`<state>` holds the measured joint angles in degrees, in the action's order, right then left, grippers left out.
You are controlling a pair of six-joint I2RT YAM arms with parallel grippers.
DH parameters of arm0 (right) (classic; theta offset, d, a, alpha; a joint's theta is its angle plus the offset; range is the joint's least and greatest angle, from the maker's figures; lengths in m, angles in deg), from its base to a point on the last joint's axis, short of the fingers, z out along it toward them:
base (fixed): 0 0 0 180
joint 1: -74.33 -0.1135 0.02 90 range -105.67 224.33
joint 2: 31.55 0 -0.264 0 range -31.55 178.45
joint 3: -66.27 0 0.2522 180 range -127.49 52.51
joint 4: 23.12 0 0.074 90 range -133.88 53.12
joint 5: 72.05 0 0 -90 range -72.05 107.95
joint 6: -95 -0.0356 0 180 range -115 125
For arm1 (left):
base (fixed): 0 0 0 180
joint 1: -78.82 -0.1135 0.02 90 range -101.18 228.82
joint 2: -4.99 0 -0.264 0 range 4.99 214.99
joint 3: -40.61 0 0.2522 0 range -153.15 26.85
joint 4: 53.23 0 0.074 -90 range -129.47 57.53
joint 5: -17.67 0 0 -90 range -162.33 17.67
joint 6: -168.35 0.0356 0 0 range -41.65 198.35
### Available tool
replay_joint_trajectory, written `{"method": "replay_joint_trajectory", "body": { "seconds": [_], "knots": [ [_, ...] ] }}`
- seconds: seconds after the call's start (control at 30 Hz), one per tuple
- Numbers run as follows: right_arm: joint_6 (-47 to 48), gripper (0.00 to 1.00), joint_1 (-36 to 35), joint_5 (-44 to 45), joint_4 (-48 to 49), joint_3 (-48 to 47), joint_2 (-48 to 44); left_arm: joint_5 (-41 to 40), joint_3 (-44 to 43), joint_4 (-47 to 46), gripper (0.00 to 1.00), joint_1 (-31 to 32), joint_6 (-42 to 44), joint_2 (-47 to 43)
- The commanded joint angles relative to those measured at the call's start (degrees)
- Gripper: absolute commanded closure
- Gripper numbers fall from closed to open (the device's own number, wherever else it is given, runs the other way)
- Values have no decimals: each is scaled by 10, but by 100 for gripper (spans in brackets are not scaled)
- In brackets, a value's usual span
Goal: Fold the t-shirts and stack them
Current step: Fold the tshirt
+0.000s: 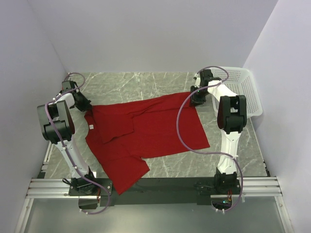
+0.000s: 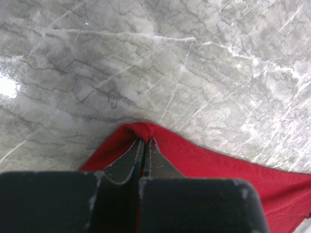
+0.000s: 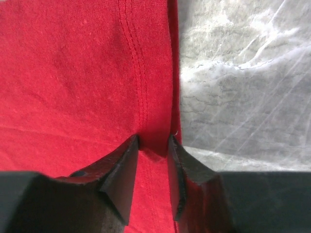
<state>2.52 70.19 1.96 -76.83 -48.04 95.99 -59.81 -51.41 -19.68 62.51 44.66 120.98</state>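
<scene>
The deep red t-shirt (image 1: 146, 128) lies spread on the marble table, with its white neck tag (image 1: 90, 126) at the left. My left gripper (image 1: 86, 108) is at the shirt's far left corner. In the left wrist view it (image 2: 146, 140) is shut on a bunched edge of the red cloth (image 2: 204, 155). My right gripper (image 1: 196, 100) is at the shirt's far right corner. In the right wrist view it (image 3: 153, 141) stands slightly open, tips down on the cloth (image 3: 73, 73), straddling the stitched hem beside the shirt's edge.
A white mesh basket (image 1: 245, 90) stands at the far right against the wall. Bare marble (image 1: 136, 82) lies beyond the shirt. The near sleeve (image 1: 124, 177) hangs over the table's front edge by the left arm's base. Walls close in on three sides.
</scene>
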Motion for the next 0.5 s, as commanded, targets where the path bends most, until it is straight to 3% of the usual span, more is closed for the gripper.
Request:
{"method": "replay_joint_trajectory", "body": {
  "seconds": [0.0, 0.13, 0.47],
  "knots": [
    [-3, 67, -2, -4, -6, -18, 0, 4, -18, -12, 99, -3, 4, 4],
    [5, 95, -1, 10, -1, -12, -22, 1, -19, -10, 99, -4, 5, 4],
    [20, 100, 13, 59, 2, -10, -54, -7, -39, -2, 99, -9, 4, 12]
  ]
}}
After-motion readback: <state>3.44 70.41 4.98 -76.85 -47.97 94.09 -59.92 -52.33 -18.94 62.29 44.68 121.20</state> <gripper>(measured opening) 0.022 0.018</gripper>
